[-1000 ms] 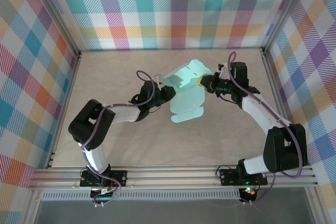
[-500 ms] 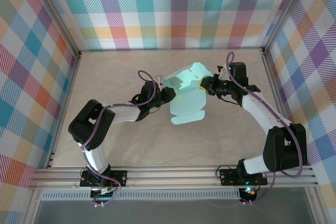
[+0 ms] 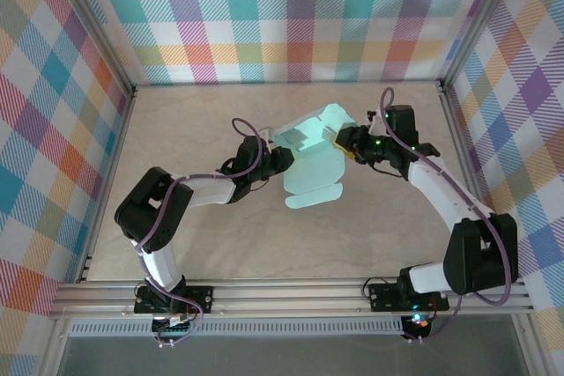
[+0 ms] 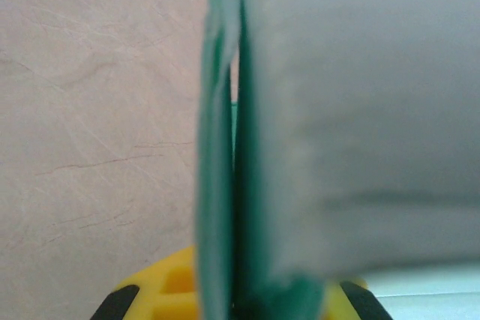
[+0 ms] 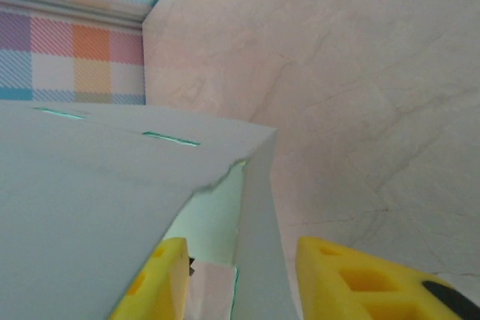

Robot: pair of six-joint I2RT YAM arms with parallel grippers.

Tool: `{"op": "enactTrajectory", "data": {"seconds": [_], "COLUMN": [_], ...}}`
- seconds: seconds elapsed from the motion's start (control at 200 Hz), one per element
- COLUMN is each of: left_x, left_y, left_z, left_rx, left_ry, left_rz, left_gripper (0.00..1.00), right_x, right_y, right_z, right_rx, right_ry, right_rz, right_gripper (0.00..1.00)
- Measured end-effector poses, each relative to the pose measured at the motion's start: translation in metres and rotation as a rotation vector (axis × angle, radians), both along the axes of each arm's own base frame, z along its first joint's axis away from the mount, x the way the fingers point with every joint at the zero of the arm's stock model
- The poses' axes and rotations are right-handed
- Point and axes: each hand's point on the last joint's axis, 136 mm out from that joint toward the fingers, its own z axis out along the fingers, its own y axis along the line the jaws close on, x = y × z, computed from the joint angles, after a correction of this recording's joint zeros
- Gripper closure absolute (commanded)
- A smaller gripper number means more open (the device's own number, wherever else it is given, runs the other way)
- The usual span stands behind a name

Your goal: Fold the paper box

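Pastel plaid walls point(image 3: 291, 15) enclose a matte beige table point(image 3: 203, 244) with faint marble-like veins, edged at the near side by aluminium rails point(image 3: 291, 298). The paper box point(image 3: 310, 165) lies near the middle of the table, a little towards the far side, between the two arms. It is thin pale mint card, smooth and partly folded. From above, its near part lies flat with rounded tabs along the near edge, while a far panel lifts off the table and catches the light.

The left gripper point(image 3: 280, 158) meets the card's left edge. The left wrist view adds what the overhead one cannot: layers of card seen edge-on, blurred and dark green in shadow. They run straight down between the yellow fingers point(image 4: 161, 294), which are clamped tight on them.

The right gripper point(image 3: 345, 140) sits at the card's right side. In the right wrist view its chunky yellow fingers point(image 5: 352, 279), moulded with square pockets, stand apart. A flap's edge rises between them, with clear space to the left-hand finger. That view also shows two narrow slots point(image 5: 171, 139) cut in a grey-shadowed panel, and a ragged crease where two panels meet.
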Motion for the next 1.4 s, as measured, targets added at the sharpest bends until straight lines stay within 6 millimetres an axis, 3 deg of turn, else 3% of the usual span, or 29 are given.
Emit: {"op": "enactTrajectory", "data": {"seconds": [0.245, 0.405, 0.515, 0.64, 0.715, 0.865, 0.985, 1.175, 1.4], "left_x": [0.003, 0.010, 0.014, 0.019, 0.021, 0.025, 0.026, 0.027, 0.027], "left_y": [0.006, 0.012, 0.019, 0.028, 0.031, 0.037, 0.039, 0.040, 0.040], "left_z": [-0.004, -0.002, -0.005, -0.006, -0.006, -0.005, -0.005, -0.005, -0.005], "left_rx": [0.027, 0.067, 0.131, 0.190, 0.212, 0.232, 0.237, 0.241, 0.242], "left_ry": [0.008, -0.028, -0.063, -0.098, -0.113, -0.128, -0.131, -0.133, -0.132], "left_rz": [0.034, 0.072, 0.101, 0.132, 0.147, 0.176, 0.188, 0.197, 0.196], "left_gripper": [1.00, 1.00, 1.00, 1.00, 1.00, 1.00, 1.00, 1.00, 1.00], "right_x": [-0.015, -0.017, -0.021, -0.016, -0.010, 0.012, 0.031, 0.041, 0.044], "right_y": [-0.028, -0.030, -0.011, 0.029, 0.050, 0.071, 0.084, 0.087, 0.088], "right_z": [0.043, 0.074, 0.095, 0.120, 0.125, 0.117, 0.096, 0.063, 0.050], "right_rx": [-0.141, -0.215, -0.287, -0.371, -0.419, -0.493, -0.543, -0.603, -0.623], "right_ry": [-0.151, -0.216, -0.261, -0.330, -0.347, -0.313, -0.261, -0.177, -0.137], "right_rz": [-0.070, -0.064, -0.012, 0.080, 0.116, 0.137, 0.160, 0.183, 0.185], "right_gripper": [0.46, 0.46, 0.46, 0.45, 0.45, 0.46, 0.48, 0.51, 0.68]}}
